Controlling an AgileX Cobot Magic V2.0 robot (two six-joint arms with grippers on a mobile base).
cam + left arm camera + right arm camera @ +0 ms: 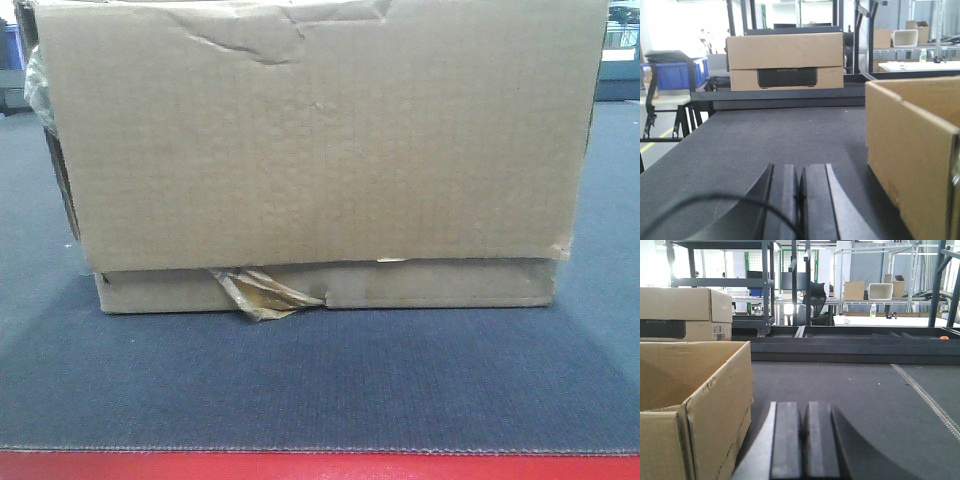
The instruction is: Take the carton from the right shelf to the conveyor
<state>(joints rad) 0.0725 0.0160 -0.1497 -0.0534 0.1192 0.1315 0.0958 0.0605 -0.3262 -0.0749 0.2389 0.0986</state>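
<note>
Open-topped carton (320, 150) on the conveyor (320, 385), contents unseen

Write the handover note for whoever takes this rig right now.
Left pincer: shut, holding nothing, low over the belt, with the carton to its right.
Right pincer: shut, empty, with the same carton to its left.
Carton: sits flat on the dark belt, open at the top, between the two arms and touched by neither. Torn tape hangs at its lower front.
Done: the carton is on the conveyor.
Left: nothing obvious; back the arms away. The shelf it came from is not identifiable in these views. A second box stands beyond the belt.
</note>
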